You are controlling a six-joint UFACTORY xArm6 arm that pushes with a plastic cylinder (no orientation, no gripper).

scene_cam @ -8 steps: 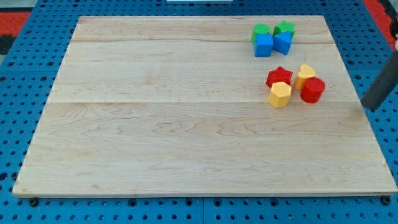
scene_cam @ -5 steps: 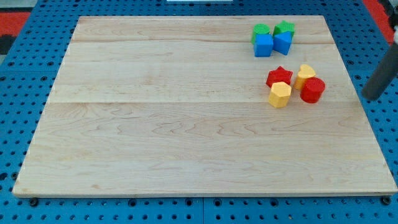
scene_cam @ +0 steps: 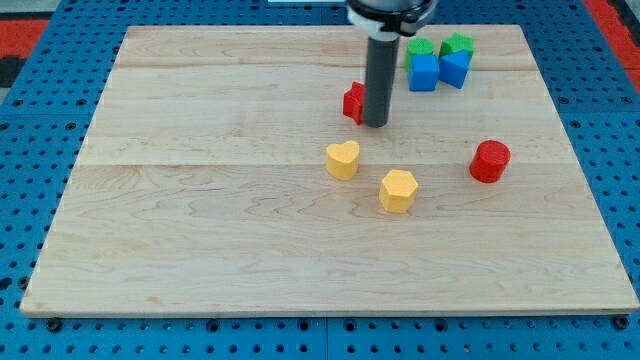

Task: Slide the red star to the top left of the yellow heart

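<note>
The red star [scene_cam: 352, 102] lies on the wooden board [scene_cam: 200, 200], partly hidden behind my rod. My tip [scene_cam: 376, 124] stands right against the star's right side. The yellow heart [scene_cam: 342, 159] lies below the star and slightly to its left, apart from it. My tip is above and to the right of the heart.
A yellow hexagon block [scene_cam: 398, 190] lies below and right of the heart. A red cylinder [scene_cam: 490, 161] sits at the right. Two green blocks [scene_cam: 421, 47] [scene_cam: 458, 44] and two blue blocks [scene_cam: 424, 73] [scene_cam: 455, 68] cluster at the top right.
My rod has moved from the board's right edge to the upper middle. The red star, yellow heart and yellow hexagon now lie further left, spread apart; the red cylinder shifted slightly down-left.
</note>
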